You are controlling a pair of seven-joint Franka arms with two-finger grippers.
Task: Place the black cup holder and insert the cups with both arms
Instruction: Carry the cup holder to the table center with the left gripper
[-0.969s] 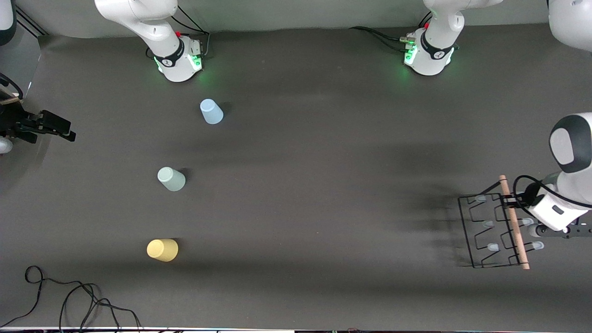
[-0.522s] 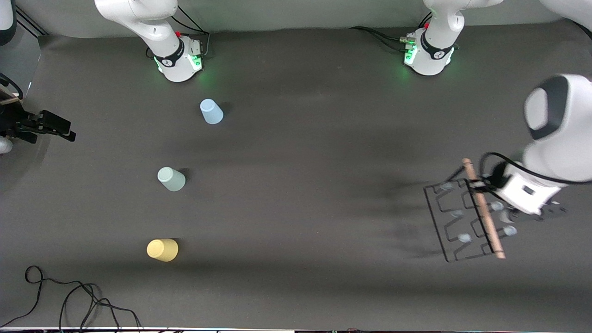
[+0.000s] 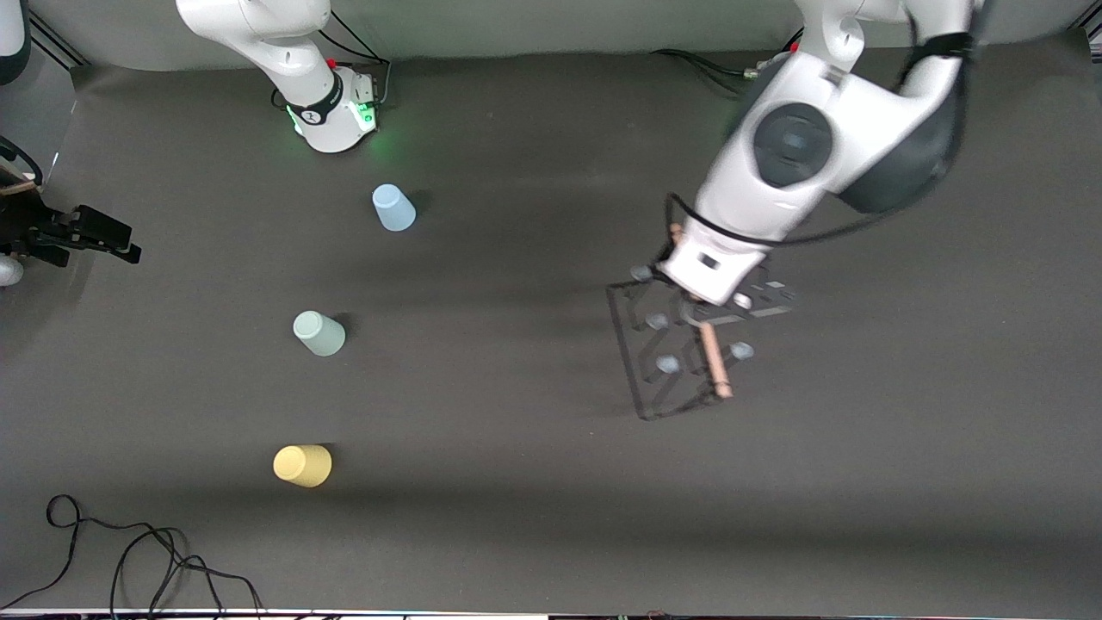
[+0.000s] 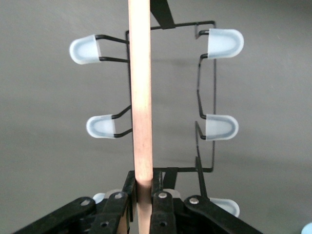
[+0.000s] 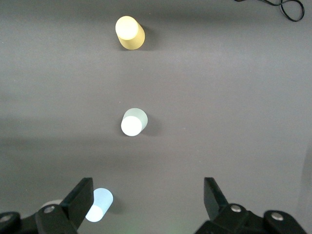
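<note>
My left gripper (image 3: pixel 699 312) is shut on the light wooden rod (image 3: pixel 715 362) of the black cup holder (image 3: pixel 667 364) and holds it over the middle of the table. In the left wrist view the fingers (image 4: pixel 144 187) clamp the rod (image 4: pixel 140 97), with pale-tipped pegs (image 4: pixel 222 43) on both sides. The light blue cup (image 3: pixel 393 208), pale green cup (image 3: pixel 318 334) and yellow cup (image 3: pixel 302 466) sit in a row toward the right arm's end. My right gripper (image 3: pixel 119 241) waits open and empty, high above that end. Its view (image 5: pixel 147 200) shows the blue (image 5: pixel 99 204), green (image 5: pixel 133 122) and yellow (image 5: pixel 129 31) cups.
A loose black cable (image 3: pixel 129 551) lies by the table's near edge at the right arm's end. The right arm's green-lit base (image 3: pixel 331 112) stands at the table's edge farthest from the camera. The left arm's body hangs over its own base.
The left arm has swung the cup holder from the left arm's end of the table to over the middle. The right arm and the cups have not moved.
</note>
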